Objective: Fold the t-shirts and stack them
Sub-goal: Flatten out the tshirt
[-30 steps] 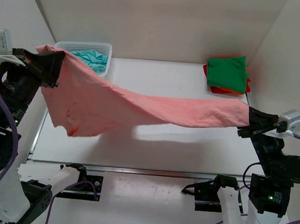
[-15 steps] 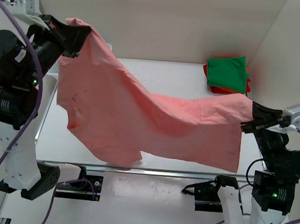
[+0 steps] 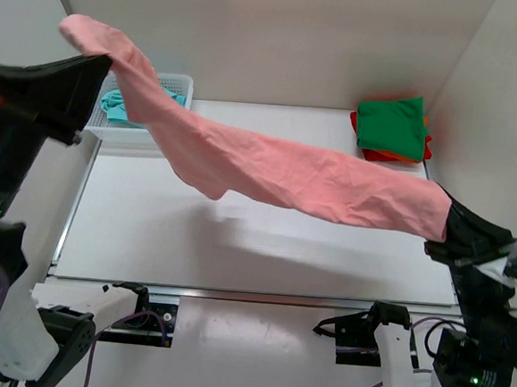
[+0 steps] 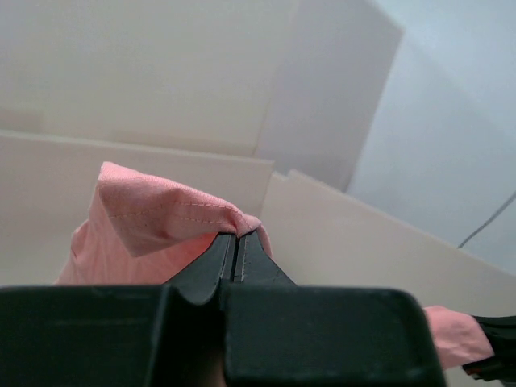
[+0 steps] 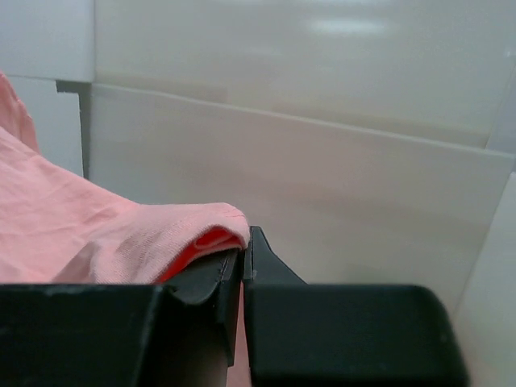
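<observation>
The table [image 3: 236,254] lies below both grippers, and no cloth is spread on it.

The salmon pink t-shirt [image 3: 287,173] hangs in the air as one long, twisted band between the two grippers. Its high end is at the left gripper [image 3: 104,59] and it slopes down to its low end at the right gripper [image 3: 447,219]. It has bunched into a rope, not a flat sheet, and a loose corner droops nearer the left gripper. I judge that this shirt has not been folded at all. It has to be shaken open and laid flat first.

The white mesh basket [image 3: 176,83] sits just beyond and below the left gripper. The teal t-shirt [image 3: 113,106] lies crumpled inside it, so that shirt is yet to be taken out.

Well beyond the right gripper, toward the far wall, stands the finished pile. The green t-shirt [image 3: 391,125] is folded on top. An edge of the red t-shirt [image 3: 354,122] and one of the orange t-shirt [image 3: 403,158] peek out beneath it. By my count three of the five shirts are done, one is in hand and one is waiting.

In the left wrist view the left gripper's jaws are pressed together on a hemmed edge of the pink cloth. In the right wrist view the right gripper's jaws are likewise clamped tight on a folded edge of the same shirt.
</observation>
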`<state>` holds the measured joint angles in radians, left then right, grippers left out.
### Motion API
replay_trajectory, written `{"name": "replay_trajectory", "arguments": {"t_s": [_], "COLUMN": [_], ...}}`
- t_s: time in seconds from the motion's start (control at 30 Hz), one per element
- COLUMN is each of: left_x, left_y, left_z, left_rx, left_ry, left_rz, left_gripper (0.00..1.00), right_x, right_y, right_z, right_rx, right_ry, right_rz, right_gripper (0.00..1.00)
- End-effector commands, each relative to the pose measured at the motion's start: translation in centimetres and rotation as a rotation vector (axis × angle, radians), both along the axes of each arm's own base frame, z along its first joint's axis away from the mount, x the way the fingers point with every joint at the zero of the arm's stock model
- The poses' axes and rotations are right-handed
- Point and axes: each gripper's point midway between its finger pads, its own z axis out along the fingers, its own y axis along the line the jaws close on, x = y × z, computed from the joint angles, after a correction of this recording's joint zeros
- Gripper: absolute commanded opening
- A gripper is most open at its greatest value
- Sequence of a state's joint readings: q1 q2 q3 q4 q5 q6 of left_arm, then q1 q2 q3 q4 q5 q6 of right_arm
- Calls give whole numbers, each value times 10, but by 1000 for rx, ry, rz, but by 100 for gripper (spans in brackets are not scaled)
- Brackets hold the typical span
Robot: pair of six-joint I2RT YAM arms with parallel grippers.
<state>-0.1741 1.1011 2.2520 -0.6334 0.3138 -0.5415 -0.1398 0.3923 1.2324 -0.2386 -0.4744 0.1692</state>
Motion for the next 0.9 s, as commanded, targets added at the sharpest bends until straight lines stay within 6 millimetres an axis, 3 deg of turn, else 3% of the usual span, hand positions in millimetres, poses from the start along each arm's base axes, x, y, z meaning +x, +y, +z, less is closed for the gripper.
{"name": "replay_trajectory", "arguments": {"t_s": [0.0, 0.2, 0.3, 0.4, 0.5, 0.53, 0.57, 0.63, 0.67, 0.73, 0.77, 0.87], "left_x": [-30, -45, -29, -1, 42, 66, 77, 124, 136, 185, 199, 253], "left_y": [-5, -8, -10, -14, -20, -22, -22, -28, -31, -30, -35, -41], "left_z": [20, 21, 17, 1, -32, -51, -60, -108, -122, -171, -194, -235], "left_rx": [-33, -50, -47, -28, -1, 3, 8, 27, 36, 43, 55, 76], "left_ry": [-77, -86, -58, -2, 74, 114, 131, 214, 235, 317, 362, 407], "left_rz": [-73, -117, -112, -103, -89, -77, -70, -45, -41, 3, 0, 43], "left_gripper": [0, 0, 0, 0, 0, 0, 0, 0, 0, 0, 0, 0], "right_x": [-32, -48, -44, -21, 8, 29, 32, 65, 71, 103, 113, 158], "right_y": [1, 4, 4, 2, 4, 3, 6, 4, 5, 1, -1, -4], "right_z": [25, 35, 35, 22, -9, -33, -37, -83, -90, -144, -152, -221], "right_rx": [10, 4, 13, 18, 41, 59, 55, 103, 110, 159, 160, 189], "right_ry": [-102, -134, -124, -84, -32, 35, 31, 136, 134, 244, 253, 413], "right_rz": [-13, -8, 1, 5, 50, 67, 87, 118, 132, 136, 132, 118], "right_gripper": [0, 0, 0, 0, 0, 0, 0, 0, 0, 0, 0, 0]}}
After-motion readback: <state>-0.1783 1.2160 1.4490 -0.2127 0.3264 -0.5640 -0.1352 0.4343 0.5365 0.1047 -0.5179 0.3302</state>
